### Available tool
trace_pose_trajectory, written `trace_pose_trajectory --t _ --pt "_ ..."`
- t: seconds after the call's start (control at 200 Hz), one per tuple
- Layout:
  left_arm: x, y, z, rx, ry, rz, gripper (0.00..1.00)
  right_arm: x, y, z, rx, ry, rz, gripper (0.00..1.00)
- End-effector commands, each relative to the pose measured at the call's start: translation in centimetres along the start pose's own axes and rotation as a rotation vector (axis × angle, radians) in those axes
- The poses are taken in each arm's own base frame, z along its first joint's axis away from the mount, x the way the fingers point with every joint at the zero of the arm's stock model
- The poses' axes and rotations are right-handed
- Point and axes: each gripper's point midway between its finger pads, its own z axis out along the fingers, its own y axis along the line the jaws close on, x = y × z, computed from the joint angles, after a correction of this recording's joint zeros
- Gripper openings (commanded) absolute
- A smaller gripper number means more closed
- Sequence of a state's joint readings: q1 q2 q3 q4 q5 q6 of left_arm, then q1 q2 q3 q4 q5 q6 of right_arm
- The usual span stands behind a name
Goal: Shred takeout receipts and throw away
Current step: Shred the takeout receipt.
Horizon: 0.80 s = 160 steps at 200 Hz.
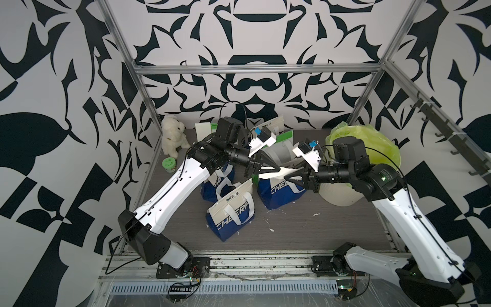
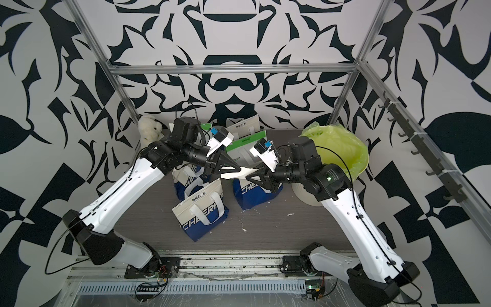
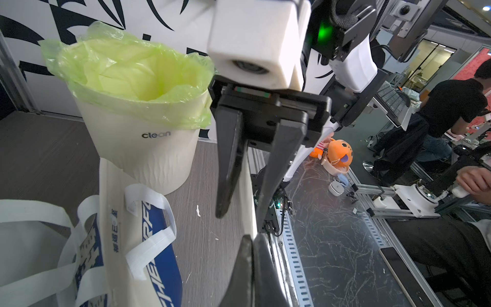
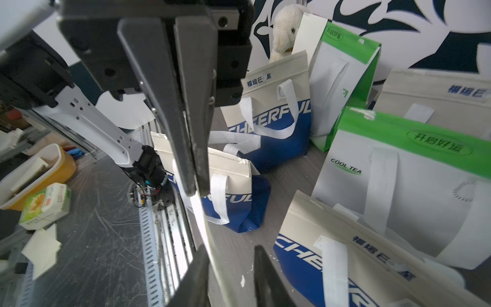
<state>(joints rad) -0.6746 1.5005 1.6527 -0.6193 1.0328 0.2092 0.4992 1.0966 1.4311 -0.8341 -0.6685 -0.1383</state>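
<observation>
table edges: bin [image 1: 342,198] fills the 2 o'clock corner; bags [image 1: 231,212] crowd the centre through to 12 o'clock.
open room: bare table [image 1: 318,234] from 4 to 7 o'clock.
receipt [image 1: 271,175]: aloft above the bags at centre, spanning both grippers.
left gripper [image 1: 279,169]: clamped on the receipt's 9 o'clock end.
right gripper [image 1: 286,177]: jaws apart, with the receipt's 3 o'clock end between them.

Left arm [image 1: 170,191] and right arm [image 1: 414,220] stretched inward; left gripper [image 1: 278,169] pinched shut, right gripper [image 1: 287,177] parted, tips nearly touching
</observation>
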Motion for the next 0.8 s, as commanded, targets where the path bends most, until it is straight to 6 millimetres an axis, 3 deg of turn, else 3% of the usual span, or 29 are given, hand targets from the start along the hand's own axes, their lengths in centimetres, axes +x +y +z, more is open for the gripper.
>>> trace_pose_trajectory --t 0.0,0.185,0.345,0.615,0.695,0.795 --pt "-0.4 -0.5 -0.2 -0.003 -0.015 0.017 0.0 -2.2 1.4 -1.4 -0.01 -0.124 -0.079 0.49" --pt "-0.2 -0.5 -0.2 -0.003 -0.016 0.007 0.0 -3.8 2.4 -1.9 -0.058 -0.208 -0.095 0.47" --pt "-0.2 -0.4 -0.2 -0.008 -0.015 0.001 0.0 -4.8 2.7 -1.7 -0.102 -0.237 -0.081 0.3" --pt "-0.1 -0.3 -0.3 -0.027 -0.017 0.012 0.0 -5.1 2.2 -1.0 -0.109 -0.228 -0.043 0.13" --pt "-0.2 -0.3 -0.4 -0.035 -0.019 0.02 0.0 -5.0 1.8 -0.8 -0.094 -0.224 -0.017 0.0" --pt "-0.3 0.1 -0.5 -0.074 -0.028 0.045 0.0 -5.0 0.7 -0.6 -0.042 -0.215 0.028 0.0"
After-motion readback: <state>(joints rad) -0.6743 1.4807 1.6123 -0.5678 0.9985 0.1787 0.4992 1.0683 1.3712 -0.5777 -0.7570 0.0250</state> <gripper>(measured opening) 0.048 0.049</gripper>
